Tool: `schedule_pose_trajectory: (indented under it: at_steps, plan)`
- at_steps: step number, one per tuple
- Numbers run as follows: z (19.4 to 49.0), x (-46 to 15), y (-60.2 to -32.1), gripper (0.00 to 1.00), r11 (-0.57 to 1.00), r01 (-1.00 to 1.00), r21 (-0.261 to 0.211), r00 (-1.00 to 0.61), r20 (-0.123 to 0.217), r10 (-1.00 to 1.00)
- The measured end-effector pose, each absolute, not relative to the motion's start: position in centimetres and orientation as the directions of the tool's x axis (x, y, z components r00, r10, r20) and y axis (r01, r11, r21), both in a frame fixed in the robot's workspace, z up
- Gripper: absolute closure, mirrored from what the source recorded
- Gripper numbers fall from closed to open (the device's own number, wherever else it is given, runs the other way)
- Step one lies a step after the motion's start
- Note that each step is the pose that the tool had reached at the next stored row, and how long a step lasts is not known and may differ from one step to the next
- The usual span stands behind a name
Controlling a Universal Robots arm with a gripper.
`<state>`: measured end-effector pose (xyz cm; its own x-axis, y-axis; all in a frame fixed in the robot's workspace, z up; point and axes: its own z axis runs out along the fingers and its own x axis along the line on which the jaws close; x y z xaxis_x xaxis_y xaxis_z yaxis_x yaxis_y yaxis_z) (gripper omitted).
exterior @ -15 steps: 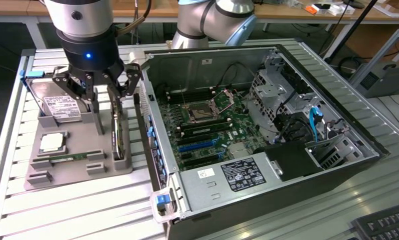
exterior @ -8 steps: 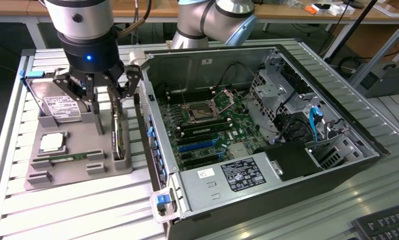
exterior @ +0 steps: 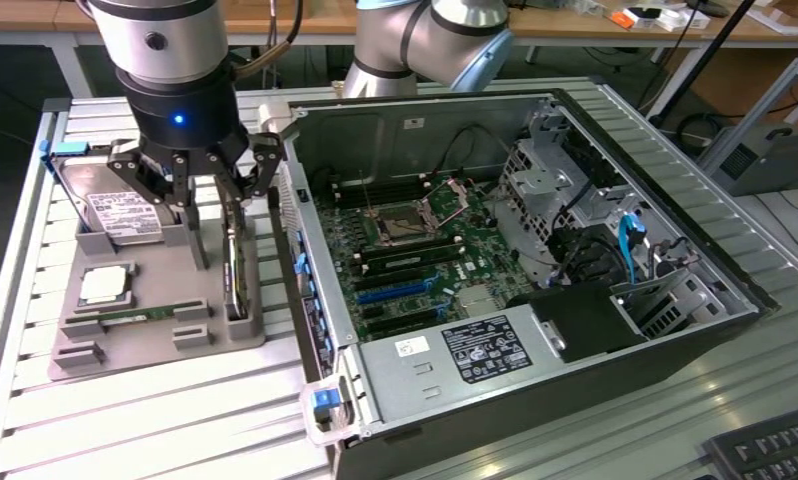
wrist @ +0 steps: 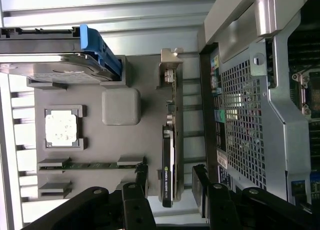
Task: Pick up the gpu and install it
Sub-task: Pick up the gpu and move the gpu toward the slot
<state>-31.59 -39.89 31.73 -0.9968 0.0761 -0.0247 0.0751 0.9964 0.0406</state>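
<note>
The gpu [exterior: 236,268] is a thin dark card with a silvery bracket end. It stands on its long edge in a slot of the grey holder tray [exterior: 159,345], just beside the open computer case [exterior: 322,150]. My gripper [exterior: 220,205] hangs over the card, open, with one finger on each side of it. In the wrist view the gpu [wrist: 168,160] runs between my two black fingertips [wrist: 141,176], with a gap on both sides. Nothing is held. My gripper [wrist: 170,182] sits over one end of the card.
On the tray lie a silver hard drive [exterior: 119,212] with a blue bracket, a CPU [exterior: 103,286] and a green memory stick [exterior: 139,315]. Inside the case are the motherboard with blue slots [exterior: 396,290] and a power supply [exterior: 486,350]. The case wall [wrist: 245,120] stands close to the card.
</note>
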Motion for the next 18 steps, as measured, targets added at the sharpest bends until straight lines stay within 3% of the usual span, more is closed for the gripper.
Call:
schedule_pose_trajectory:
  at_steps: [18]
  plan:
    - [30.95,-31.59,-39.89,0.52,0.996,0.075,0.04,-0.997,-0.025,0.076]
